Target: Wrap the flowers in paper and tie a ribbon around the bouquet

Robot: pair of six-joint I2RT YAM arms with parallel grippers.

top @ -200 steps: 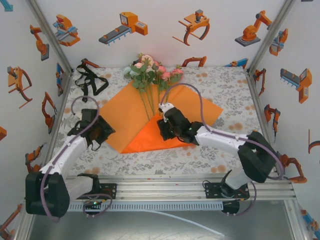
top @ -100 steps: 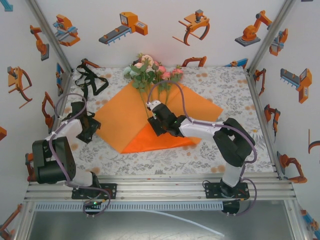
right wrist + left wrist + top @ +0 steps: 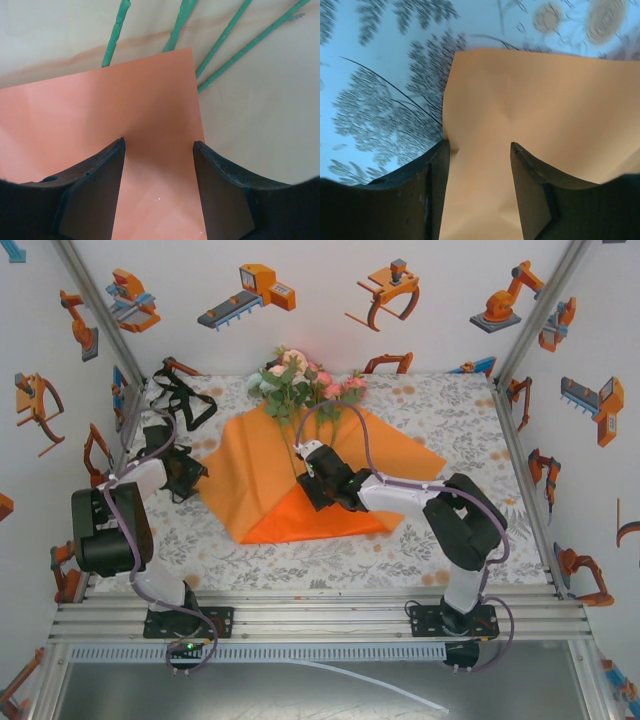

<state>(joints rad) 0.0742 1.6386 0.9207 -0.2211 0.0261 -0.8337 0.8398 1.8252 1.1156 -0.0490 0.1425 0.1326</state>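
The orange paper (image 3: 262, 465) lies spread on the table with its near corner folded up into a flap (image 3: 330, 520). The flowers (image 3: 293, 380) rest on its far corner, and their green stems (image 3: 220, 42) run down under the flap (image 3: 125, 100). My right gripper (image 3: 306, 462) (image 3: 158, 141) sits on the flap's tip over the stems, jaws apart. My left gripper (image 3: 195, 478) (image 3: 480, 145) is at the paper's left corner (image 3: 520, 100), jaws apart with the sheet between and beneath them. The black ribbon (image 3: 180, 400) lies at the far left of the table.
The floral tablecloth (image 3: 440, 540) covers the table, and white walls with robot stickers close it in on three sides. The ribbon lies just beyond my left arm. An aluminium rail (image 3: 320, 610) runs along the near edge.
My left arm swung back and left, bringing its gripper to the paper's left corner, which has shifted inward. My right gripper moved left along the flap, then stayed.
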